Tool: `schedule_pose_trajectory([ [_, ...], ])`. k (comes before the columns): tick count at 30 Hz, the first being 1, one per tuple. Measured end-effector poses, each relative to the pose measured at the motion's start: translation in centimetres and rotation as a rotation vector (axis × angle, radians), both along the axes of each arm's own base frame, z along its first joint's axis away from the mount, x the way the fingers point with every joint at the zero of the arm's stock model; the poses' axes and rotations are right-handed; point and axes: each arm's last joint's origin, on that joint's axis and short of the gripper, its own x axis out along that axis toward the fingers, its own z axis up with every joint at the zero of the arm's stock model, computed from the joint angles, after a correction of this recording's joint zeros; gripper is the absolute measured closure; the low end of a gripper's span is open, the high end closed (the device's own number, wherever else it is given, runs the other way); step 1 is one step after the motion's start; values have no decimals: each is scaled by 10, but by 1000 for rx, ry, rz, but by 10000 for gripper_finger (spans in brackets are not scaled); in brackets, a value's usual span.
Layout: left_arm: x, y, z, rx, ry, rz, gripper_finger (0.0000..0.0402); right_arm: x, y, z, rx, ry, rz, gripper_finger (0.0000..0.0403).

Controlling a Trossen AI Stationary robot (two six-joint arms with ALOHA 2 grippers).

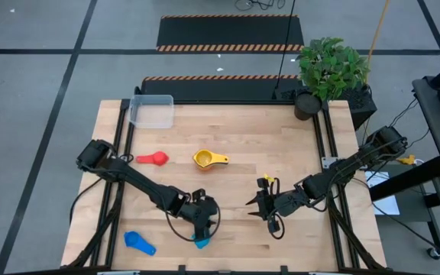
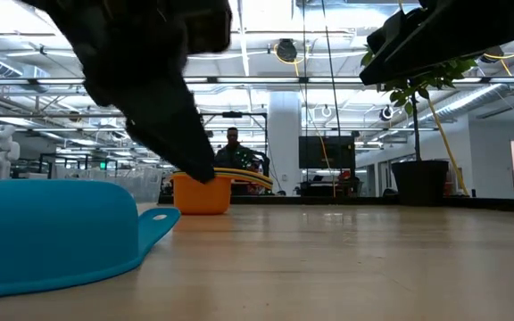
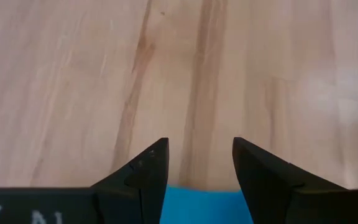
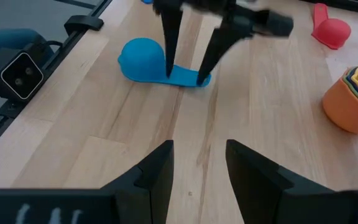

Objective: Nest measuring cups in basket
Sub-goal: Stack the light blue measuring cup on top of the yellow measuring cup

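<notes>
Light blue cup (image 2: 52, 227) lies closest to the low camera, mouth down on the surface (image 1: 243, 137), handle pointing toward the orange cup (image 4: 347, 102). It sits at the near edge of the surface, nearer the camera than the orange cup and about level with it across the width.

Left to right, all places taken from the orange cup:

- Darker blue cup (image 1: 138, 242): well to the left and nearer the front edge, lying free.
- Red cup (image 1: 153, 159): just to the left, on the same line across the surface, mouth down, untouched.
- Basket (image 1: 153, 111): to the left and farther back, at the rear left corner. No cup shows inside it.
- Left tool (image 1: 202, 229): in front of the orange cup, directly over the light blue cup. Fingers spread, tips still above the cup's handle. The left wrist view shows blue plastic between the two fingers. Not pinching.
- Orange cup: near the middle of the surface, upright, with at least a yellow cup nested inside it. Further rims show in the stack, but their colours are too small to tell.
- Right tool (image 4: 197, 149): to the right and nearer the front, well above bare wood. Fingers apart, nothing between them, pointing toward the left tool.
- Plant pot (image 1: 309, 103): to the right and behind, at the rear right corner, holding a leafy plant.
</notes>
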Motion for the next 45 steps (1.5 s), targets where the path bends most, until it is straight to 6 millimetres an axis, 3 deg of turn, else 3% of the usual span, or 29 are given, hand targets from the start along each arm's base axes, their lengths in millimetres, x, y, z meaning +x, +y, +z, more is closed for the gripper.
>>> schedule_pose_trajectory([
  [7,9,14,-17,-40,66,32,220,0,0,0,-3,0,2,261],
  [18,6,18,-21,-123,156,55,220,0,0,0,-3,2,3,261],
  [28,0,20,-20,-153,243,-31,220,0,0,0,-3,2,4,261],
  [37,-6,39,-8,-164,309,111,220,-1,0,-1,-7,11,4,261],
  [45,-16,39,-11,-150,397,255,220,-1,0,-1,-7,16,2,261],
])
